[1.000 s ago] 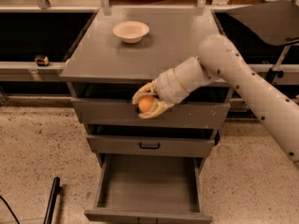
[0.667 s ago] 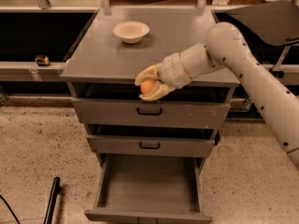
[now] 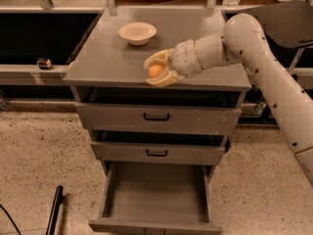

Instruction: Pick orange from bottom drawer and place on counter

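My gripper [image 3: 154, 71] is shut on the orange [image 3: 156, 71], a small round fruit held between its two cream fingers [image 3: 157, 58]. It hovers low over the front part of the counter [image 3: 105, 60], near the front edge. The white arm reaches in from the right. The bottom drawer [image 3: 154, 197] is pulled fully open below and its grey inside is empty.
A cream bowl [image 3: 137, 33] stands at the back of the counter, behind the gripper. Two shallower drawers with black handles [image 3: 156, 116] sit slightly open above the bottom one. A black rod [image 3: 54, 212] lies on the speckled floor at lower left.
The gripper has risen with the orange from in front of the top drawer to over the counter's front edge, moving up and inward.
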`<state>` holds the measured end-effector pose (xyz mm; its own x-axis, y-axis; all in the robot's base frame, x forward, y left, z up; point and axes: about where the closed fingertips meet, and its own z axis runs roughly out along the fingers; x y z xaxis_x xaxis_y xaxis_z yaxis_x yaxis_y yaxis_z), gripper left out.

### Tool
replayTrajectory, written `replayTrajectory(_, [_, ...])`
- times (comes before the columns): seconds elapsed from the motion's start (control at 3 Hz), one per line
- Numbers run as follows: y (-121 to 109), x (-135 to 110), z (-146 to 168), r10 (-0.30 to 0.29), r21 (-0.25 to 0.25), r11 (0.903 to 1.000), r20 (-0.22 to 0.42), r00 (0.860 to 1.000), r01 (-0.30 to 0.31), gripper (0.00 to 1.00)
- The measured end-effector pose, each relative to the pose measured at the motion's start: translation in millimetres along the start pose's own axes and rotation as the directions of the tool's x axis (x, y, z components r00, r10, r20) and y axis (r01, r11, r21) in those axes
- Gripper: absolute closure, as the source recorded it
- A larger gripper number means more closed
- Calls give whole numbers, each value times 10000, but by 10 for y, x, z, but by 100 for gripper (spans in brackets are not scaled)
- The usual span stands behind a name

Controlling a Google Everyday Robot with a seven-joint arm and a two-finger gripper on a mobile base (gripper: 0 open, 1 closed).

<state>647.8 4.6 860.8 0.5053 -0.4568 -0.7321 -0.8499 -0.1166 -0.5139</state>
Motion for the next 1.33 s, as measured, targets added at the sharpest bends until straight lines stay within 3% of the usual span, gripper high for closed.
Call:
replayTrajectory(0.33, [-119,-23,-56,5,350,9994,-274,9996,5,100])
replayTrajectory(0.67, [-392,-16,-301,113,1586,9873,-530,9985,-27,100])
replayTrajectory(1.0, [-647,220,-586,846,3346,9398,-295,9960,-699,100])
replayTrajectory(1.33, [-971,619,-726,1985,4431,8779,80,9801,-1814,100])
